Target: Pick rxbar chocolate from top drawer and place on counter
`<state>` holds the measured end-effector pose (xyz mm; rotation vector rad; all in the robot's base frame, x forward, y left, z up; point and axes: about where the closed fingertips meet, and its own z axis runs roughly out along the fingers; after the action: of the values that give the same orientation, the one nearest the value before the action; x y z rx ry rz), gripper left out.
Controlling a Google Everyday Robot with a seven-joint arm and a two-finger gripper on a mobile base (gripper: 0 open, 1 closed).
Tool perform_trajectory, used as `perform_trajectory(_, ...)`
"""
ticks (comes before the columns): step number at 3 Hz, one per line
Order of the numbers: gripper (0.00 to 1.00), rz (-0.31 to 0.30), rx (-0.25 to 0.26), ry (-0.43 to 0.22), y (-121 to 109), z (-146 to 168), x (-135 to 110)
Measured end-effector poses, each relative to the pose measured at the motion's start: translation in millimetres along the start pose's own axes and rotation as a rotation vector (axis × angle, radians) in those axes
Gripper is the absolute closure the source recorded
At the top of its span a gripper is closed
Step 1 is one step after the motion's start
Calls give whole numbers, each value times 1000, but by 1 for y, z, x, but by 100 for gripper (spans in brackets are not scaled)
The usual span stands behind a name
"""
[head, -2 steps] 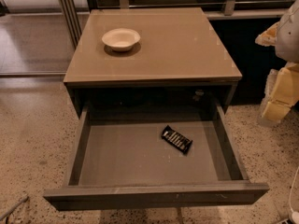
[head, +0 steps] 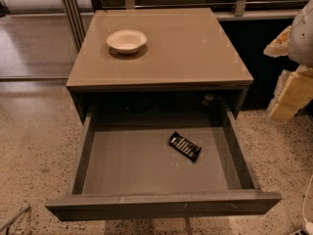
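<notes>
The rxbar chocolate, a small black wrapper with white lettering, lies flat on the grey bottom of the top drawer, right of the middle and turned at an angle. The drawer is pulled fully open below the tan counter. My gripper, white and cream-coloured, hangs at the right edge of the view, beside the cabinet's right side. It is apart from the bar and well to its right, outside the drawer. Nothing shows in it.
A white bowl stands on the counter's back left part. Speckled terrazzo floor surrounds the cabinet. Metal rails stand behind on the left. A dark wall panel lies behind on the right.
</notes>
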<state>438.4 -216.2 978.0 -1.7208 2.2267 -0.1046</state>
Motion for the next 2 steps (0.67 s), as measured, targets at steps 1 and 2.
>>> perform_trajectory(1, 42, 37, 32, -37, -2, 11, -1)
perform_trajectory(2, 65, 106, 53, -114, 0, 49, -9)
